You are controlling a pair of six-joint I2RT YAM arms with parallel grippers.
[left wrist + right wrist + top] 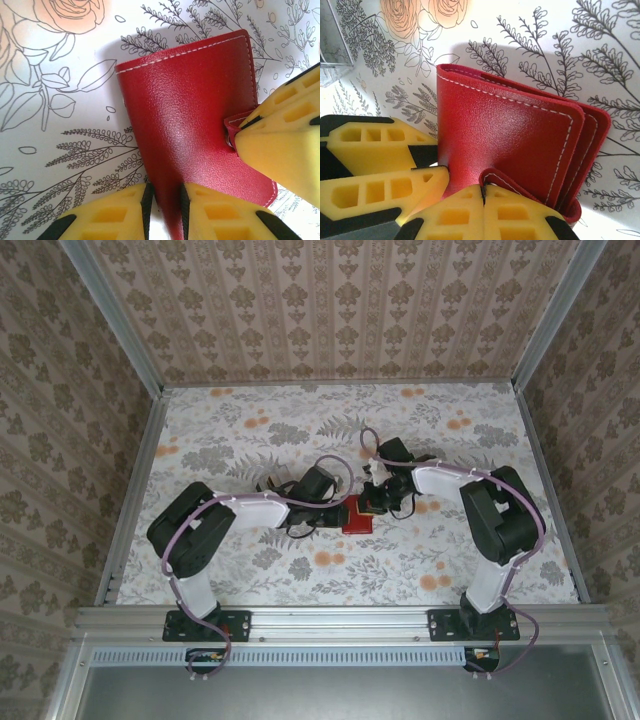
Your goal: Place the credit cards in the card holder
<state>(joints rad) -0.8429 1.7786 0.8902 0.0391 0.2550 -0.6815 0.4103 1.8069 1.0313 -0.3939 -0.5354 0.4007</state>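
Our left gripper (pixel 165 202) is clamped on one edge of the card holder (pixel 195 110), whose long axis runs straight away from it. Our right gripper (pixel 482 200) is pinched together on the clasp tab (pixel 236 121) (the side flap), so we judge unfastening falls to the right arm. The holder sits folded mid-table (pixel 250 430), between both arms

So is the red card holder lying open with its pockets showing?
No, the card holder is folded shut, with its red stitched cover facing up.
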